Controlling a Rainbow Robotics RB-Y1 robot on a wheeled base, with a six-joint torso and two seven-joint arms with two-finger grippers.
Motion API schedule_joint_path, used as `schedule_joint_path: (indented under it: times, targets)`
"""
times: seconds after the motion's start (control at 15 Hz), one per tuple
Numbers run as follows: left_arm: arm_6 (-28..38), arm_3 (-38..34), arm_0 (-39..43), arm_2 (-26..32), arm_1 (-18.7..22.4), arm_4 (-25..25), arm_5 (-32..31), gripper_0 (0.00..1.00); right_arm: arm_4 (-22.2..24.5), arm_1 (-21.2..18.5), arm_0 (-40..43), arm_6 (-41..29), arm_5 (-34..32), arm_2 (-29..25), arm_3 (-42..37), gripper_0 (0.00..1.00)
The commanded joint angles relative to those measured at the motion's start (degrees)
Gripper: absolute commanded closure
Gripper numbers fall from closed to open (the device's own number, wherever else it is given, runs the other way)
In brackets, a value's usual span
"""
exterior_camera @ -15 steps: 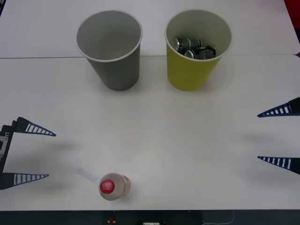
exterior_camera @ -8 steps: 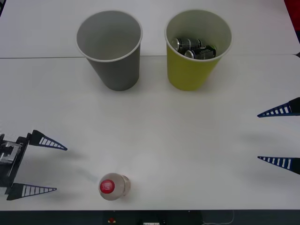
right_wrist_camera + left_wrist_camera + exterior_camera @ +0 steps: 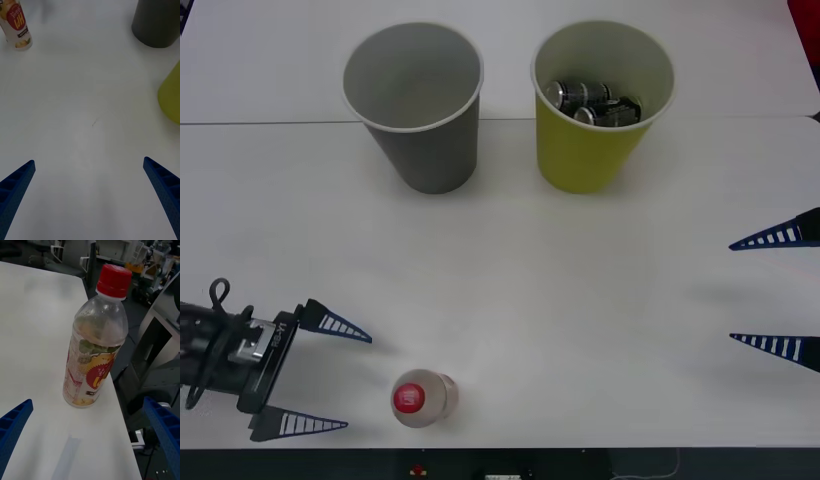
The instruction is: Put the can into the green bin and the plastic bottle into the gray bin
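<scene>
Plastic bottle (image 3: 421, 398): I see it upright near the front edge of the table (image 3: 530, 290), red cap up, just beside the left gripper and not yet touched.
Left gripper (image 3: 345, 378): I have it low over the table at the front left; its fingers are spread apart, pointing toward the bottle, with nothing between them.
Right gripper (image 3: 765, 292): I see it parked at the right edge of the table, fingers apart and empty, well clear of the bottle.
Handling, weight: I judge the bottle light; the left wrist view shows it clear-walled and apparently near empty, with only some residue inside.
Handling, stiffness: I expect thin walls that flex under squeeze; the capped neck should be stiffer.
Handling, surface: I expect the smooth label to be slippery, and the tall, narrow body may tip if one finger nudges it first.
Grasp point: I would close on the labelled mid-body, both fingers meeting it together.
Gray bin (image 3: 416, 106): it stands upright at the back left, its pale interior bare; this is the bottle's destination.
Green bin (image 3: 598, 105): it stands upright at the back right, beside the gray one but apart from it, with dark cans (image 3: 592, 102) lying inside, so I judge the can part done.
</scene>
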Motion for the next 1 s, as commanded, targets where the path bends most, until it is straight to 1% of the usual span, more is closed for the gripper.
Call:
schedule_joint_path:
  times: [0.07, 0.6, 1.0]
  targets:
    - [-0.7, 0.5, -2.0, -3.4, -1.5, 0.9, 0.8, 0.00, 0.0, 0.0, 0.0, 0.0, 0.0, 0.0, 0.0, 0.00]
    - [-1.4, 0.5, -4.5, -8.9, -6.2, 1.9, 4.5, 0.00, 0.0, 0.0, 0.0, 0.0, 0.0, 0.0, 0.0, 0.00]
    - [-1.6, 0.5, -4.6, -10.7, -9.1, 2.1, 6.5, 0.00, 0.0, 0.0, 0.0, 0.0, 0.0, 0.0, 0.0, 0.00]
